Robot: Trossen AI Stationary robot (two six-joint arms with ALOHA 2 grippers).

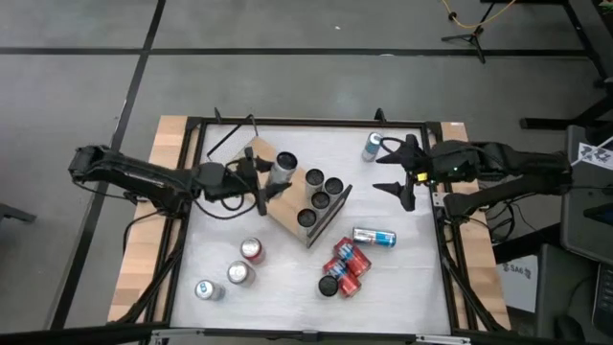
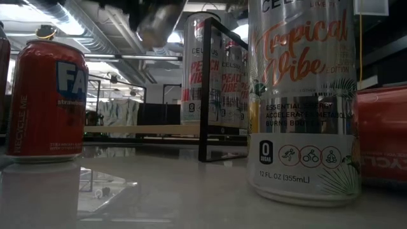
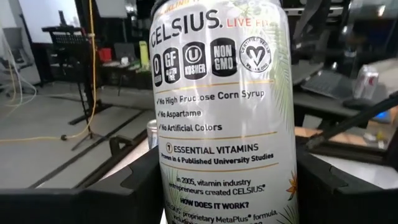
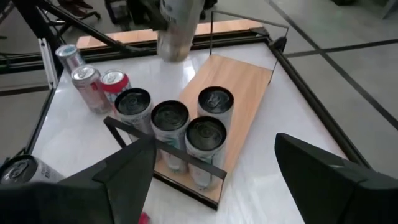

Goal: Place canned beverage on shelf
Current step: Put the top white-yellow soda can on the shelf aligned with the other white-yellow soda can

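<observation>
Light wood is what you are working over: the shelf (image 1: 287, 206) is sitting slantwise in the middle of the white table (image 1: 402, 278), its black wire frame standing at both short ends. On the far left of the high view, your left arm is reaching in across the wooden table edge, and the left gripper (image 1: 268, 175) is clamping a tall silver Celsius can (image 1: 283, 167) between its fingers, holding it above the bare end of the shelf. In the left wrist view that can (image 3: 221, 112) is filling the frame, label toward the camera, with a dark finger on either side.

Moving right along the board, four cans (image 1: 323, 196) are already standing on it, clustered at its other end; the right wrist view is showing them (image 4: 180, 121) upright, tops dark, just behind the frame's bar.

Nearer you, three loose cans (image 1: 235, 273) are standing on the table left of the shelf, a red cluster (image 1: 345, 268) is lying to its right, and one can (image 1: 374, 237) is lying on its side.

Farther right, your right gripper (image 1: 395, 172) is hanging over the table beside a lone can (image 1: 372, 147), its jaws spread wide and gripping nothing.
</observation>
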